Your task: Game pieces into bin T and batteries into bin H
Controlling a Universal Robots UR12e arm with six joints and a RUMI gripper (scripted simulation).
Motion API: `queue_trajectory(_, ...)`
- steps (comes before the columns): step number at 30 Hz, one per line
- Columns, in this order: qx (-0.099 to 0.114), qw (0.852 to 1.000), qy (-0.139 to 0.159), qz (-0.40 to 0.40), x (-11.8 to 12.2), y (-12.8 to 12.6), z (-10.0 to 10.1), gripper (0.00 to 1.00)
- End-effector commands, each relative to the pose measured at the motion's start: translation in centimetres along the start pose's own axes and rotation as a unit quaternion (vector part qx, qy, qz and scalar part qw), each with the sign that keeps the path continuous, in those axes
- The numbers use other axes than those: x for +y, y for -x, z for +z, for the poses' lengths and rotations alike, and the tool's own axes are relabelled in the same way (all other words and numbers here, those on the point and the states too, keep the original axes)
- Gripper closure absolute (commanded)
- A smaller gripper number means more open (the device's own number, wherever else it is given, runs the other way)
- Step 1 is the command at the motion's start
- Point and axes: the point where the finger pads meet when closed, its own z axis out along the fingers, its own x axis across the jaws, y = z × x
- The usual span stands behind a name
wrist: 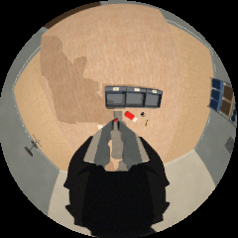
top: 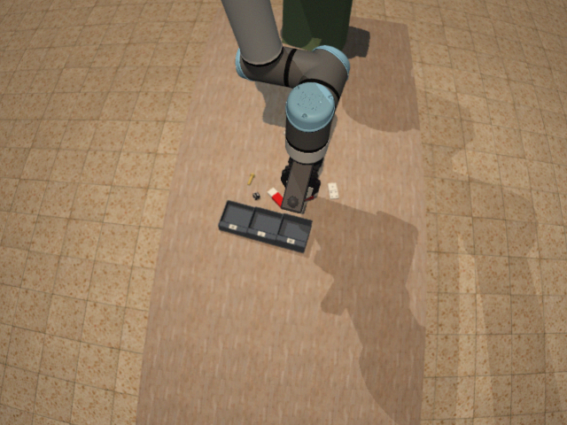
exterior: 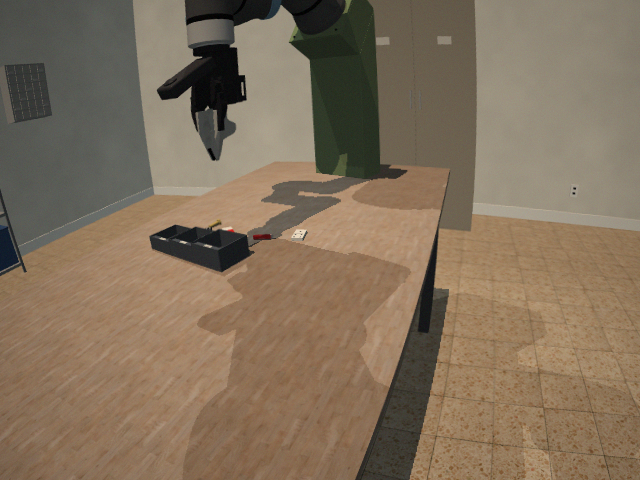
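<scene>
Three small pale label tags sit on the front wall of the three-compartment bin tray (top: 264, 234), one per compartment, but their letters are too small and blurred to read; no other legible text anywhere.

My gripper (exterior: 214, 139) hangs high above the table (exterior: 310, 320), over the strip behind the three-part bin (top: 265, 226). Behind the bin, seen from the top, lie in a row from left to right a small stick-like piece (top: 250, 179), a tiny cube (top: 256, 196), a flat block (top: 275, 195), a thin piece (exterior: 262, 236) that may be a battery, and a domino (top: 333, 189), all apart from the bin.
</scene>
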Motion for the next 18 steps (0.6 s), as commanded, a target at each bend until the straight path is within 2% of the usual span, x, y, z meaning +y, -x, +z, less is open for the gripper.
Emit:
queue_trajectory(1,0.0,1.0,0.0,0.0,0.0,0.0,-0.2,0.96)
queue_trajectory(5,0.0,1.0,0.0,0.0,0.0,0.0,-0.2,0.96)
queue_trajectory(6,0.0,1.0,0.0,0.025,0.3,-0.6,0.3,0.82)
queue_trajectory(9,0.0,0.996,0.0,0.09,1.1,-2.3,1.9,0.82)
queue_trajectory(18,0.002,0.979,0.002,0.202,3.7,-7.6,6.6,0.82)
